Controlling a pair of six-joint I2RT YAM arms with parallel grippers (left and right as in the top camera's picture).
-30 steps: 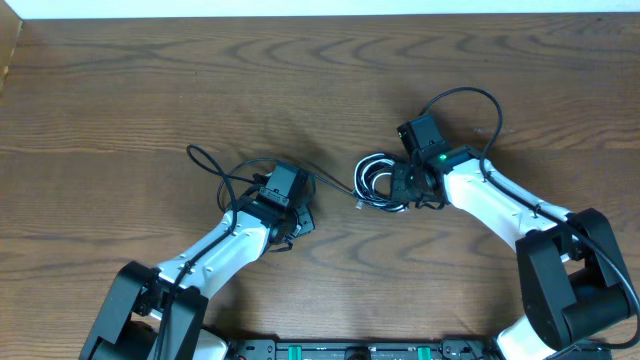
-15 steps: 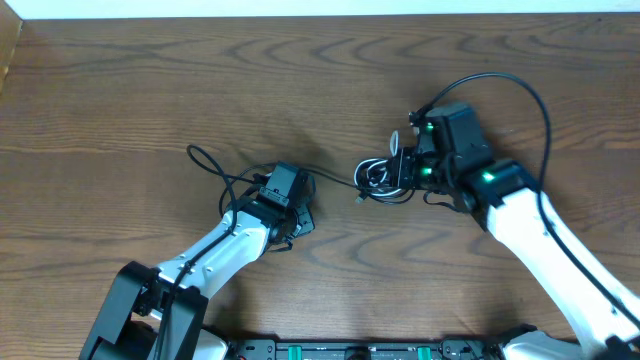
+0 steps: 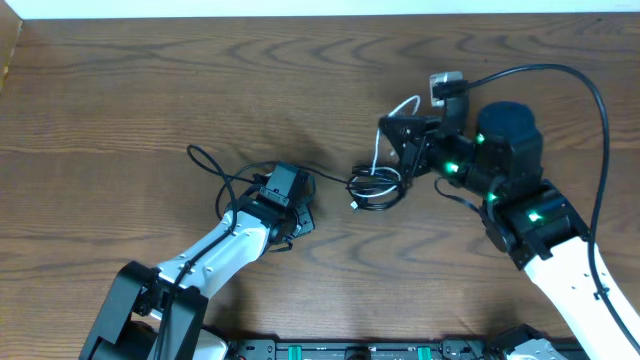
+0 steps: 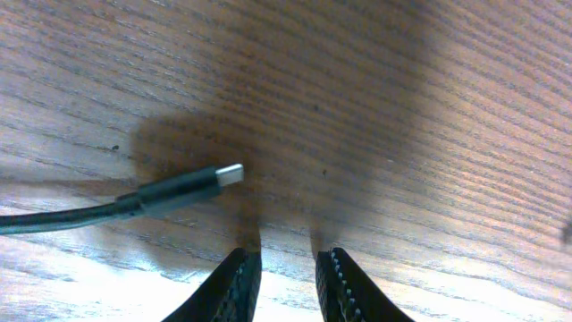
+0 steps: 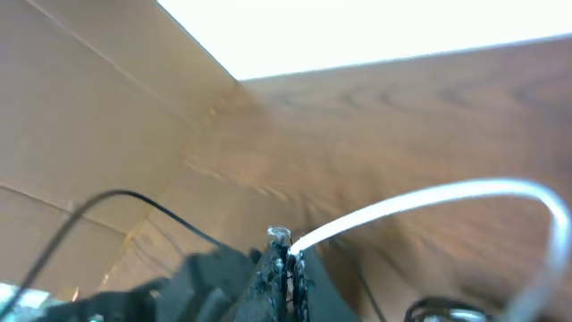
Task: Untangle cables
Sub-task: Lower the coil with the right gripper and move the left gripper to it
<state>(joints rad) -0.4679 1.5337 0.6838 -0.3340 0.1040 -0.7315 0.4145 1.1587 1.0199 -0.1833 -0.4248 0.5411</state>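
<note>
Your right arm is no longer low over the bundle (image 3: 375,190). It now stands raised, farther right and nearer, and looks larger from overhead. The right fingers (image 5: 271,275) are pinched on the white cable (image 3: 383,140), which now arcs up out of the bundle instead of lying coiled in it. What lies on the bench there is now mostly black loops.

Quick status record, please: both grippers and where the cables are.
left gripper: open, empty, close to table
black plug: lying on table beside left gripper, untouched
right gripper: shut on white cable
white cable: arcs from right gripper down to black coil
black coil: on table between the arms
</note>
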